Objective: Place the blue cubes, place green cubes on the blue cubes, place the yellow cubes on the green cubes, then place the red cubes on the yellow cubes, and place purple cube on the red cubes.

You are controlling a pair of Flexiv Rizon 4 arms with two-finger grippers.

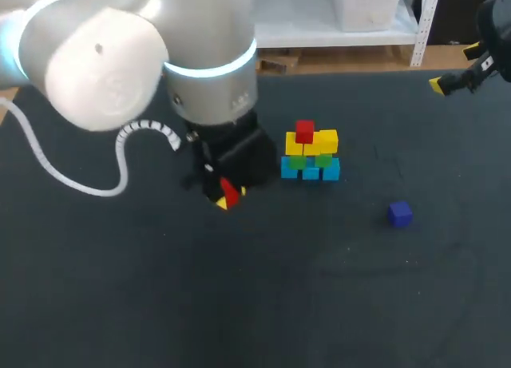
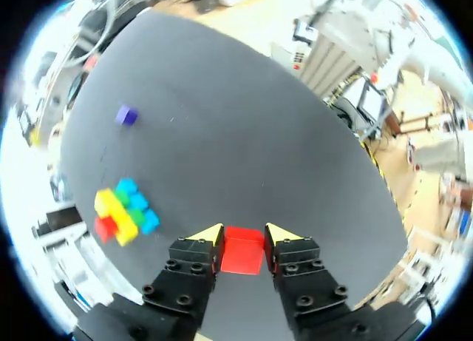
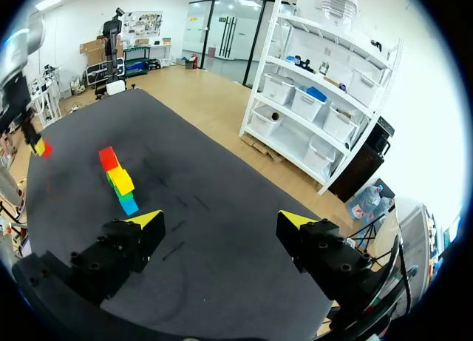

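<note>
A stack of cubes [image 1: 310,152] stands mid-table: blue cubes at the base, green above them, yellow above those, and one red cube [image 1: 304,132] on top at its left. In the left wrist view the stack [image 2: 123,210] lies ahead and to one side of my gripper. My left gripper [image 2: 243,236] is shut on a second red cube [image 2: 242,251], seen in the head view as red cube [image 1: 230,191] held left of the stack. A purple cube [image 1: 400,214] lies alone to the right, also visible as purple cube [image 2: 126,116]. My right gripper [image 3: 220,220] hangs open at the far right, holding nothing.
The dark table [image 1: 239,288] spreads wide in front of the stack. A white cable [image 1: 72,180] loops over the table's left side. My left arm's large body [image 1: 160,57] covers the back left of the table.
</note>
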